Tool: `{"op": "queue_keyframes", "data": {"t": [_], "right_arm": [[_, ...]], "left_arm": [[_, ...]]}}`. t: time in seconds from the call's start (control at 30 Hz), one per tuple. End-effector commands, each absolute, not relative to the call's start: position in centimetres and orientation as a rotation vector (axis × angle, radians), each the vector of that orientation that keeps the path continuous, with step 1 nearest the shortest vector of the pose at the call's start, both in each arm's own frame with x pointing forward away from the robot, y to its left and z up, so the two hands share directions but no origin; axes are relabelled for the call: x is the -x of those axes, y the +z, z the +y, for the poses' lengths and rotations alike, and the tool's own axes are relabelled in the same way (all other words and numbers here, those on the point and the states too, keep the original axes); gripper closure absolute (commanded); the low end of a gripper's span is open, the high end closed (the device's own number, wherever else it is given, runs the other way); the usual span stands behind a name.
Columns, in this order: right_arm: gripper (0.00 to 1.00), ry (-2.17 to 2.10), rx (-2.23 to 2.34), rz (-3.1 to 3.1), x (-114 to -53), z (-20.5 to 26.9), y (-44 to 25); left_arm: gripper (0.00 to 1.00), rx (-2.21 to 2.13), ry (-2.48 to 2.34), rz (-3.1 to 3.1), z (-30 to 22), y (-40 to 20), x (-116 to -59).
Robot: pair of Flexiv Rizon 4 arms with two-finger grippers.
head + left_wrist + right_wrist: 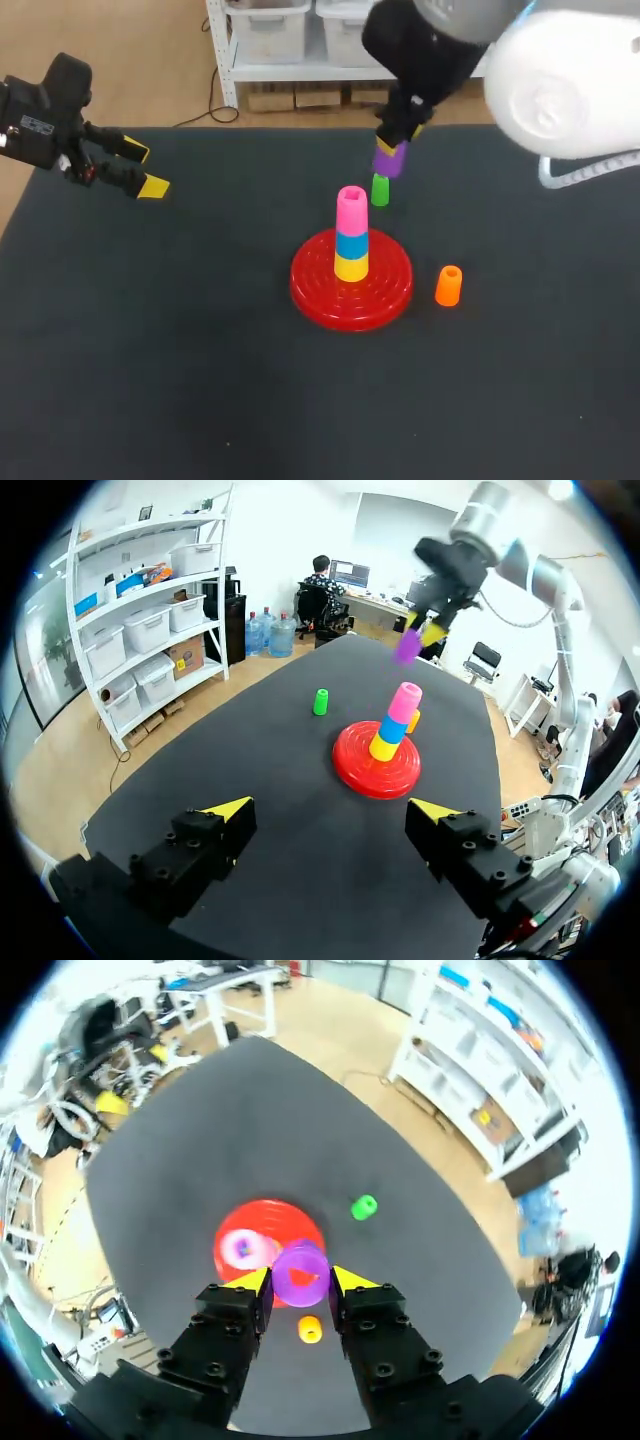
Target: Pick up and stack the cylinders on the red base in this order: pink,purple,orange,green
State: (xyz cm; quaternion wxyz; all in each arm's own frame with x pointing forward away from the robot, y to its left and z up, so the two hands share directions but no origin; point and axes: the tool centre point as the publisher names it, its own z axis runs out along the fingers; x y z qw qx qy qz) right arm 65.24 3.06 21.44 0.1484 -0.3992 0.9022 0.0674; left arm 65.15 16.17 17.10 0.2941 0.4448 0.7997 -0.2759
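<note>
The base (pixel 392 292) sits near the middle of the table (pixel 150 350), with a stack of three cylinders (pixel 351 236) upright on it. The rear cylinder (pixel 380 190) stands just behind the base, the side cylinder (pixel 449 286) just right of it. My right gripper (pixel 398 140) holds the raised cylinder (pixel 390 161) above the rear cylinder. My left gripper (pixel 145 170) hangs over the table's back left corner.

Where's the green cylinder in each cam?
Head: green cylinder on the table just beyond the red base.
Left wrist: cylinder far ahead of the left gripper, beside the base.
Right wrist: cylinder ahead of the right gripper and its purple cylinder, beside the base.
Shared landmark: the red base.
</note>
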Motion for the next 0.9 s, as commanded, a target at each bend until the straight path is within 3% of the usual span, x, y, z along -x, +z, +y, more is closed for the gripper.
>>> {"op": "queue_keyframes", "data": {"t": [0.03, 0.9], "right_arm": [[1.00, 0.221, 1.198, 2.531, -62.8, 3.3, 24.9], [1.00, 0.086, 1.467, 2.569, -62.7, 6.6, 20.2]], "left_arm": [[0.00, -1.186, -0.738, 2.124, 16.3, 17.0, -65.2], [0.00, -1.186, -0.738, 2.124, 16.3, 17.0, -65.2]]}}
